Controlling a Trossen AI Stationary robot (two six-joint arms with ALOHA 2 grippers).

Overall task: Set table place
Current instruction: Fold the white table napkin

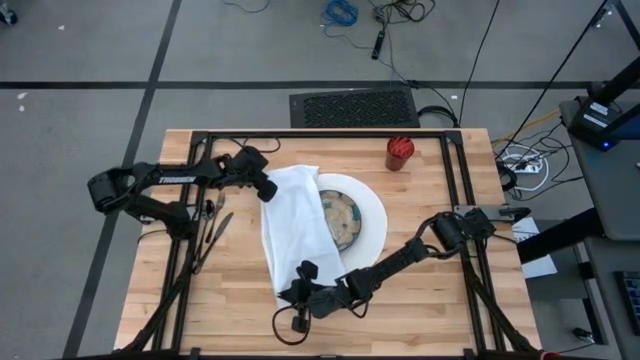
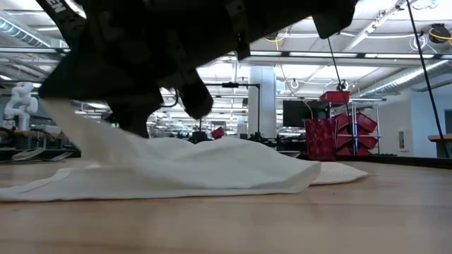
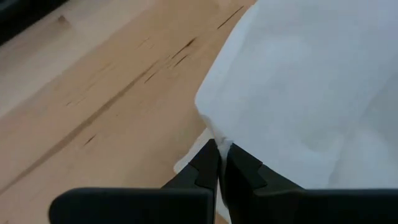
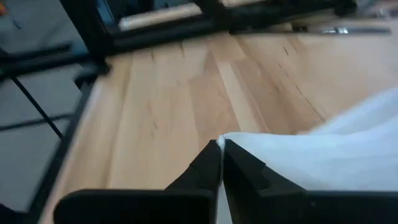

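Observation:
A white cloth (image 1: 295,225) lies spread on the table (image 1: 420,300), its right part draped over a white plate (image 1: 372,215) with a patterned middle. My left gripper (image 1: 268,188) is shut on the cloth's far left corner. My right gripper (image 1: 303,275) is shut on the cloth's near corner. In the low view the cloth (image 2: 183,169) rests on the wood, and one end rises to a dark gripper at the picture's left. My left gripper pinches the cloth's far left corner (image 3: 219,132) between its two fingers, slanting down from the table's left side. The corner is raised off the wood; the rest of the cloth slopes away from it. One layer or several, I cannot tell. My right gripper pinches the cloth's near corner (image 4: 229,139) between its two fingers, coming nearly level from the table's right. The corner is held above the wood, and the cloth's edge (image 4: 323,127) runs away from the fingers.
A red cup (image 1: 399,153) stands at the far right of the table. Cutlery (image 1: 212,232) lies left of the cloth, under my left arm. Bare wood shows near the front edge and to the right of the plate. The black tube frame (image 1: 320,134) borders the table.

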